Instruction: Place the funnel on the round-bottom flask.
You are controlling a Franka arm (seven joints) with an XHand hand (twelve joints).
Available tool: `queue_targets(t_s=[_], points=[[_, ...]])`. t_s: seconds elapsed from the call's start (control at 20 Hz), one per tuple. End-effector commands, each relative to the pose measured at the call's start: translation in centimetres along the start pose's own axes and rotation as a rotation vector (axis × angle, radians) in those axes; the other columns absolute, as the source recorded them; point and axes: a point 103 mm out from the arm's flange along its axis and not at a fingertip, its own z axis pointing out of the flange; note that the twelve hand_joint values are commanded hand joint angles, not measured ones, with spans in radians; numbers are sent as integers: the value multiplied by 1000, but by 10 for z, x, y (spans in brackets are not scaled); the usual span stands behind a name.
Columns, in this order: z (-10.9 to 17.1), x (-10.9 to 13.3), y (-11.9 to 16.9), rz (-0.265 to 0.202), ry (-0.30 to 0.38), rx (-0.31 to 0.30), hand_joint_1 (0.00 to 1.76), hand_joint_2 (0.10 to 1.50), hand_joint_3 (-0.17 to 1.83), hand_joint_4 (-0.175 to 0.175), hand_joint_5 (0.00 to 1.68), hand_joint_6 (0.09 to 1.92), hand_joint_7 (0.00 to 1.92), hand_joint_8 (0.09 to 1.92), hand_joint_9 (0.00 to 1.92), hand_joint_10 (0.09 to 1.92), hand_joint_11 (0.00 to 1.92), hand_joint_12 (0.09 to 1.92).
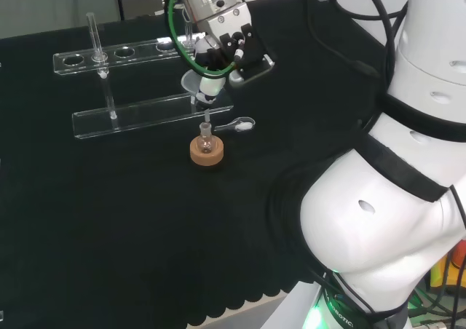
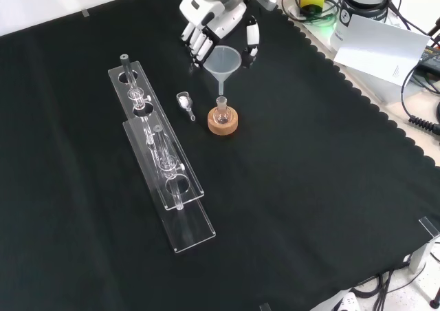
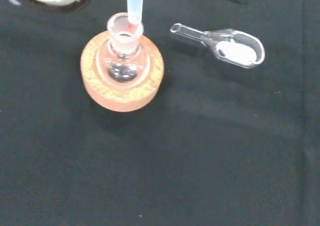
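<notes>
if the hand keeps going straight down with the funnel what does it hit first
Probably the round-bottom flask: the funnel stem sits at its mouth, held by the hand. How deep it is isn't clear.

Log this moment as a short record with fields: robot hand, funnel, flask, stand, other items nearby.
robot hand: robot hand above the flask, fingers curled on the funnel's rim
funnel: clear funnel, upright, stem tip at the flask mouth
flask: small round-bottom flask, upright, neck open
stand: cork ring under the flask
other items: clear scoop holding white powder, lying on the cloth beside the stand; clear tube rack holding tubes
</notes>
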Motion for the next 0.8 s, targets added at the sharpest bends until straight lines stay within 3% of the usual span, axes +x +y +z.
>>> queue_targets(t_s=[0.05,0.8], points=[[0,11,3,-13,-4,8,762,730,610,-49,492,87,377,720,517,622,261,1347],[5,12,7,-17,-7,19,761,729,612,-49,497,87,375,722,516,623,262,1347]])
